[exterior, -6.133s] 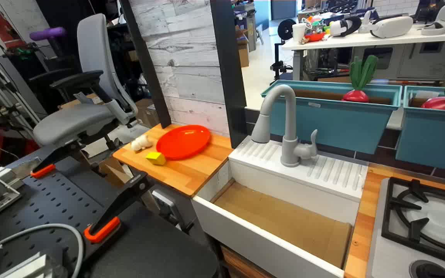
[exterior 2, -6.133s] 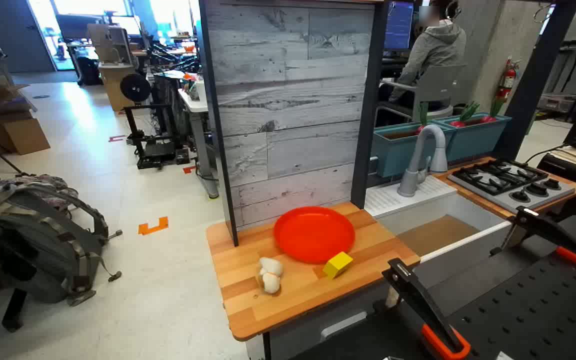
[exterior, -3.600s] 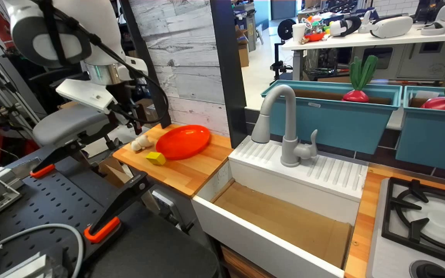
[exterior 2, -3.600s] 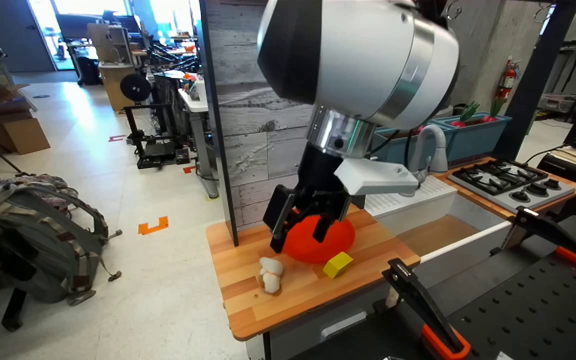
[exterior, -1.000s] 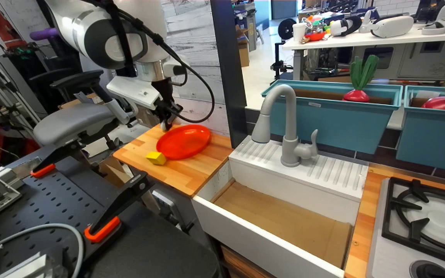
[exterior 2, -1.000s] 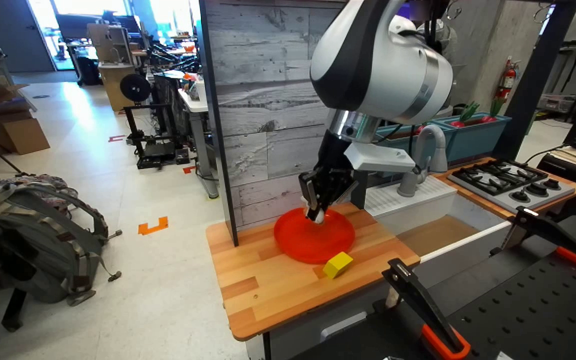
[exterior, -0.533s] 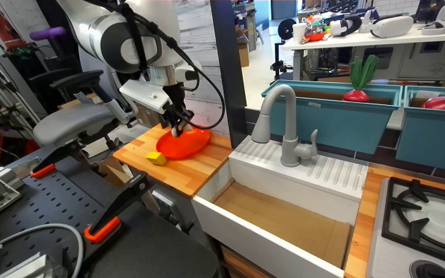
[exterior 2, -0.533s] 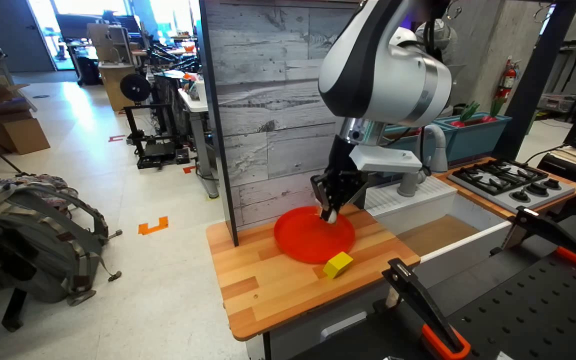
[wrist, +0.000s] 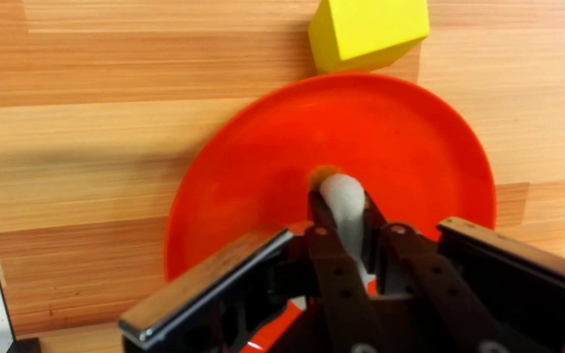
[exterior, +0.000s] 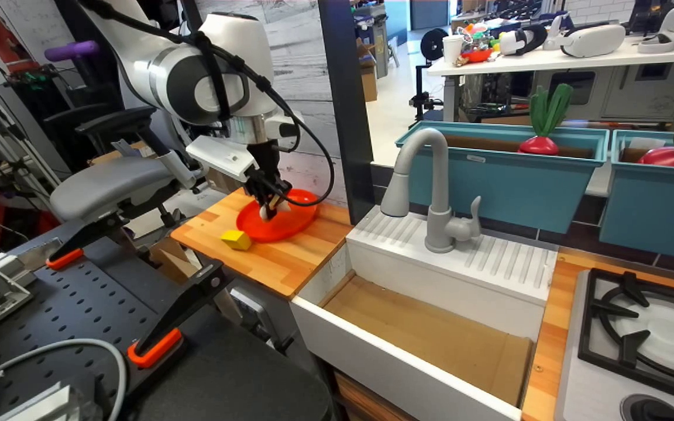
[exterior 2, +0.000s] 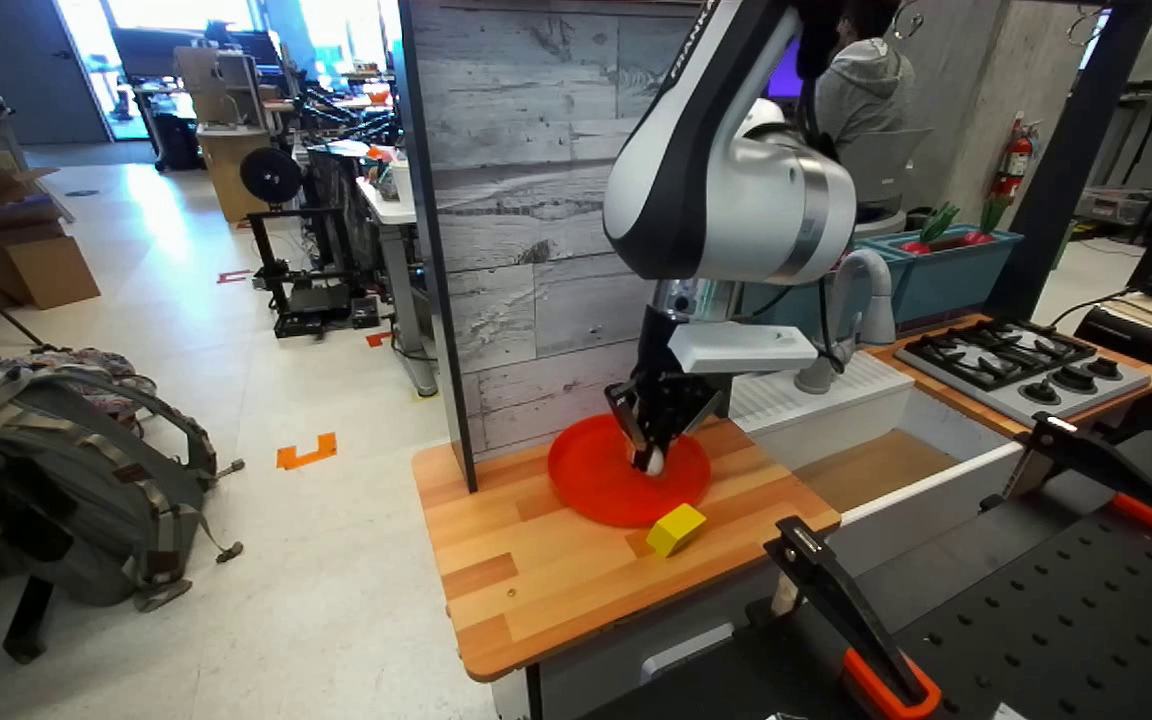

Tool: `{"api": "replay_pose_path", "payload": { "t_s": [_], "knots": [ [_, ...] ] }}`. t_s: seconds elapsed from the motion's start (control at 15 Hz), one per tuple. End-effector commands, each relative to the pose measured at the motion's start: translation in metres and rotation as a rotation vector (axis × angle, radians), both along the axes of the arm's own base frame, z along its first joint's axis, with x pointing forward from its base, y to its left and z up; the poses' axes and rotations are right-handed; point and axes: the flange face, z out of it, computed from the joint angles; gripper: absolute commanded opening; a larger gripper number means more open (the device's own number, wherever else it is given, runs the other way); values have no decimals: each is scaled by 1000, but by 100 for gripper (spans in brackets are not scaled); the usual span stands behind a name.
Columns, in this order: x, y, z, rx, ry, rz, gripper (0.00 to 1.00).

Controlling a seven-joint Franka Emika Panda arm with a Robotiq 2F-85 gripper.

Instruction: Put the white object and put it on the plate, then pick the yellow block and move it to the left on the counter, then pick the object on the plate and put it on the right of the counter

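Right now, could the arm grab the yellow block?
Probably not yet: the claw is clamped on the white object, over the plate. Once that's released, the way to the yellow block looks free; nothing visible covers it.

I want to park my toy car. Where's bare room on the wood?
A big patch of wooden counter is bare between the yellow block, the red plate and the end away from the sink; a smaller one lies between plate and sink. It's crowded at the plate: the end effector holds the white object over it, with the block near its rim.
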Motion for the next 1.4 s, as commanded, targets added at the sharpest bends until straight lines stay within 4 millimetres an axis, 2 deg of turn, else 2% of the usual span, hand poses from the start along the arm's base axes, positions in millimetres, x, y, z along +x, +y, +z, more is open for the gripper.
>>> {"api": "replay_pose_path", "payload": {
  "t_s": [0.0, 0.2, 0.53, 0.93, 1.13, 1.33],
  "knots": [
    [8, 8, -8, -30, 26, 6, 43],
    [8, 12, -4, -43, 26, 27, 64],
    [-2, 23, 16, -52, 21, 93, 99],
    [-44, 40, 34, -94, 133, 269, 100],
    [-61, 44, 33, -134, 167, 330, 100],
    [-71, 45, 24, -176, 173, 369, 100]
  ]
}}
